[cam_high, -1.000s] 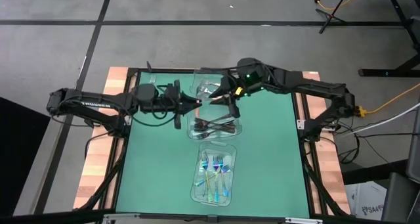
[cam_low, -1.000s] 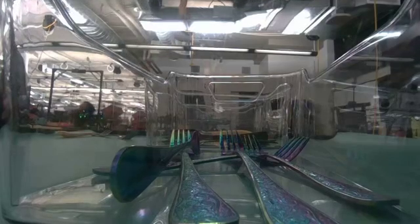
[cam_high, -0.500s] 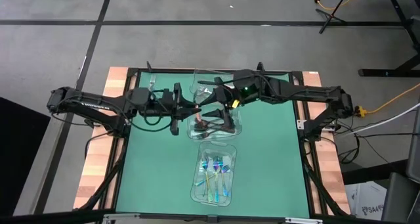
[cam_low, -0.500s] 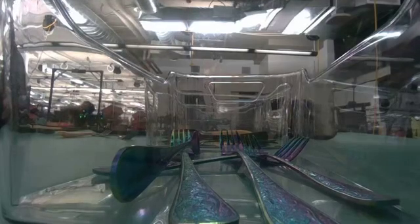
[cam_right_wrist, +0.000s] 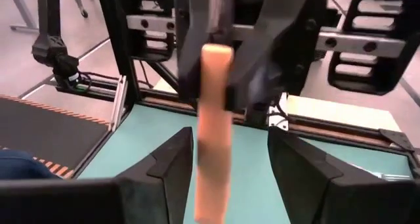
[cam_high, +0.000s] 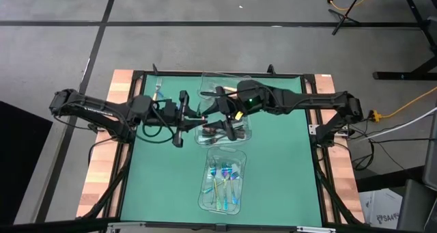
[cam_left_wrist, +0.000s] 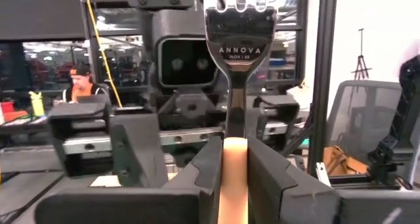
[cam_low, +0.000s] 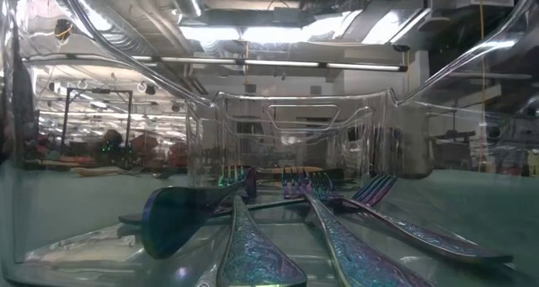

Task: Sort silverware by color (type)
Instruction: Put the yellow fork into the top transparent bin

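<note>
Sorting looks nearly finished, in my judgement. I see three clear rectangular plastic containers in a row on the green table point(cam_high: 157, 185). My landmark is the middle container point(cam_high: 242, 132), which holds dark grey metal forks point(cam_high: 220, 130). On its near side, the nearest container point(cam_high: 205, 192) holds the shiny iridescent blue-teal forks point(cam_high: 225, 180), seen close up in the low view point(cam_low: 253, 236). On its far side, the third container point(cam_high: 207, 83) is mostly hidden by the arms.

My left tool point(cam_left_wrist: 233, 158) is clamped on the handle of a silver fork with an orange handle point(cam_left_wrist: 237, 73), held beside the middle container's left end. My right tool point(cam_right_wrist: 226, 158) stands part open around that orange handle point(cam_right_wrist: 213, 138), gripping nothing.

Two forks seem left, one apparently mid-handover. One loose fork shows on the table.
</note>
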`<state>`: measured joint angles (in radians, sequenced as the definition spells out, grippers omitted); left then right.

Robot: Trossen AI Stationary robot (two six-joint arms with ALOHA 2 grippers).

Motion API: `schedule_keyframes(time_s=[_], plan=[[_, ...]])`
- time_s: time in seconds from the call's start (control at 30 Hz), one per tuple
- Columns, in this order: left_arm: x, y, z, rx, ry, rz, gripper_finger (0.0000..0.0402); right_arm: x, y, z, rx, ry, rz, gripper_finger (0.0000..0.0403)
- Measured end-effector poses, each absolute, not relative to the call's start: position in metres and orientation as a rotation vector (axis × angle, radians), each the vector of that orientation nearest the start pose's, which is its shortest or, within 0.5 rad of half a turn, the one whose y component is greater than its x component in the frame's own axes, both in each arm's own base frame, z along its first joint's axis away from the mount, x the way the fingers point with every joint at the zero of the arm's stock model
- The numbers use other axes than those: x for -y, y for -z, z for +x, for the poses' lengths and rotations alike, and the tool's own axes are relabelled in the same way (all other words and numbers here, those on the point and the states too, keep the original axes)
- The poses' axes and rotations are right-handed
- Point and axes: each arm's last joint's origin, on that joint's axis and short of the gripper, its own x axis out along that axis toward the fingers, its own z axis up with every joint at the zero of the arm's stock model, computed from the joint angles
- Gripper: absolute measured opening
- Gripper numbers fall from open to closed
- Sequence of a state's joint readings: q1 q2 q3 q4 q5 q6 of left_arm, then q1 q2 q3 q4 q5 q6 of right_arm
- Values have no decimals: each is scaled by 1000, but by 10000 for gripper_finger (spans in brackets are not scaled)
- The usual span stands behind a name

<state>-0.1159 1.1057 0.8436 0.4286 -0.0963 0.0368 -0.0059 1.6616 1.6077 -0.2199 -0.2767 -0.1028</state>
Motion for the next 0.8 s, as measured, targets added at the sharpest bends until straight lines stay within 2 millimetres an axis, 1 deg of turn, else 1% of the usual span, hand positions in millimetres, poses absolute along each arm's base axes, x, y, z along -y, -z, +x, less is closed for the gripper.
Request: schedule_keyframes(time_s=[0.07, 0.3, 0.4, 0.5, 0.8], plan=[[27, -350, 248, 166, 22, 19, 46, -7, -386, 388, -238, -286, -66, 186], [28, -350, 247, 164, -22, 15, 46, -8, -386, 389, -231, -292, -66, 186], [27, -350, 247, 163, -55, 12, 46, -8, -386, 389, -233, -292, -66, 176], [26, -350, 247, 162, -89, 8, 46, -8, -386, 389, -231, -290, -66, 152], [25, -349, 247, 159, -120, 6, 46, -6, -386, 389, -234, -243, -71, 57]])
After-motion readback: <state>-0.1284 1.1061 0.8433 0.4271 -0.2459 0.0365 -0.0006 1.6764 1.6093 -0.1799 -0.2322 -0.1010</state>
